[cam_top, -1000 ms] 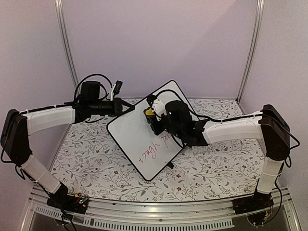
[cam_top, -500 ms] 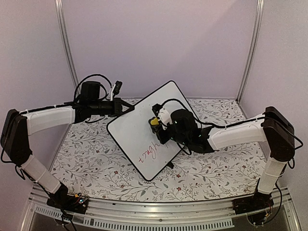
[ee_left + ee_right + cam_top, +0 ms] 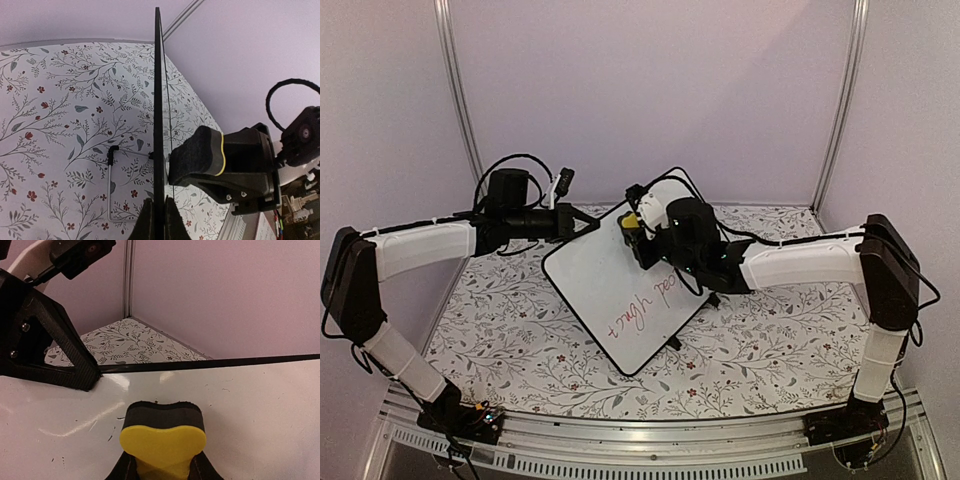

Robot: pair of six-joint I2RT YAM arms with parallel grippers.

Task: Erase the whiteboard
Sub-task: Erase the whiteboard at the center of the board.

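The whiteboard [image 3: 620,280] stands tilted on the floral table, white with a thin black frame and red handwriting [image 3: 638,306] on its lower right part. My left gripper [image 3: 582,224] is shut on the board's upper left edge; in the left wrist view [image 3: 159,220] the frame runs edge-on between the fingers. My right gripper [image 3: 636,230] is shut on a yellow and black eraser [image 3: 631,221] and presses it on the board's upper face. In the right wrist view the eraser [image 3: 162,432] sits on the white face [image 3: 260,405], near my left gripper's black finger [image 3: 50,345].
A wire stand with black feet [image 3: 112,155] props the board from behind. The floral table cloth [image 3: 520,330] spreads all round. Metal rails [image 3: 455,90] and lilac walls close the back. The right arm's cable [image 3: 700,215] loops over the board's top corner.
My right gripper with the eraser slid down the board toward the writing, then back up to the upper part. The left arm and the board stayed still.
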